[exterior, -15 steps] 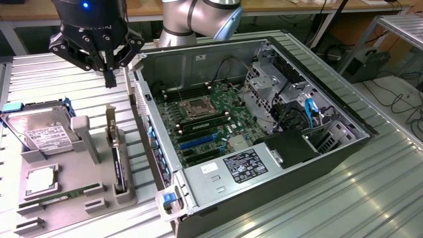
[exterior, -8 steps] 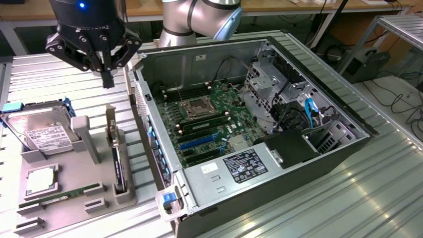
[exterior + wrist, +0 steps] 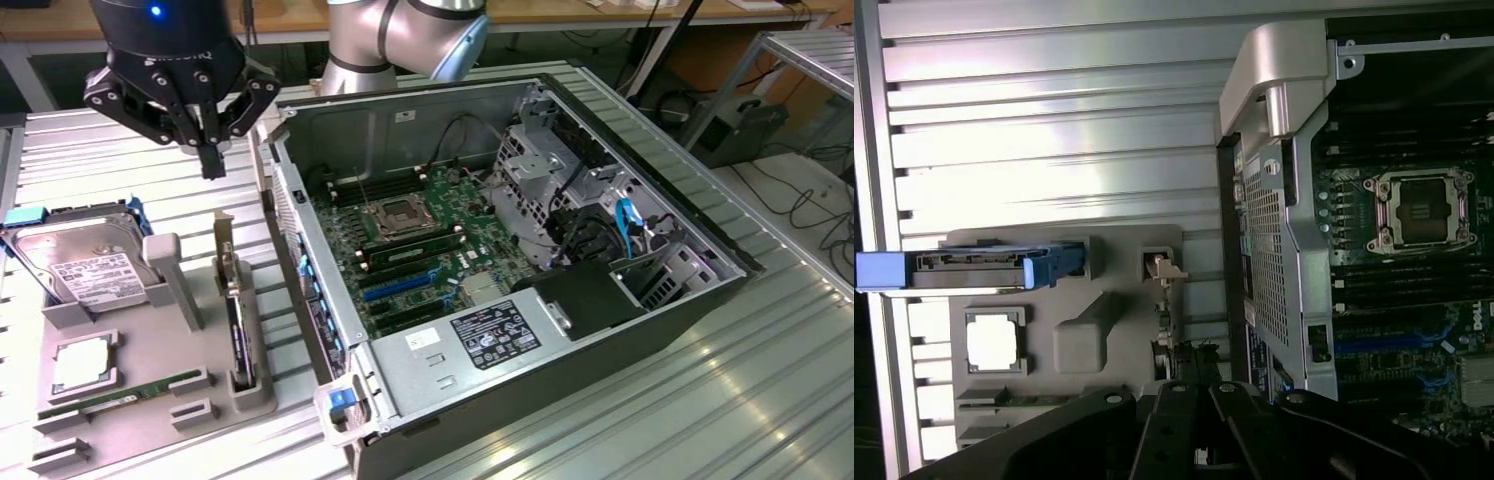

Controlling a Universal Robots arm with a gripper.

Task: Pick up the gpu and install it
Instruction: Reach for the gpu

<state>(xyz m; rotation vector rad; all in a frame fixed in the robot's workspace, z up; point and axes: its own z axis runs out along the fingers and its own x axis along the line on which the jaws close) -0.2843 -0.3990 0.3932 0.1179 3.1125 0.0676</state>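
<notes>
The gpu (image 3: 238,330) stands on its long edge in a slot of the grey holder (image 3: 147,425), black face sideways and silver bracket (image 3: 223,245) at the far end. My gripper (image 3: 211,165) hangs above and behind it, at the exterior view's upper left. Its fingers are pressed together, shut on nothing, and well clear of the card. In the wrist view the gpu (image 3: 1162,320) appears as a thin edge just beyond my gripper (image 3: 1192,400). The open computer case (image 3: 694,300) lies to the exterior view's right, with its green motherboard (image 3: 427,215) and blue slots (image 3: 400,287) exposed.
The holder also carries a silver hard drive in a blue caddy (image 3: 80,265), a processor (image 3: 83,365) and a green memory stick (image 3: 120,395). The case's side wall (image 3: 300,250) rises right beside the gpu. The arm's base (image 3: 400,40) stands behind the case on the ribbed metal table (image 3: 747,400).
</notes>
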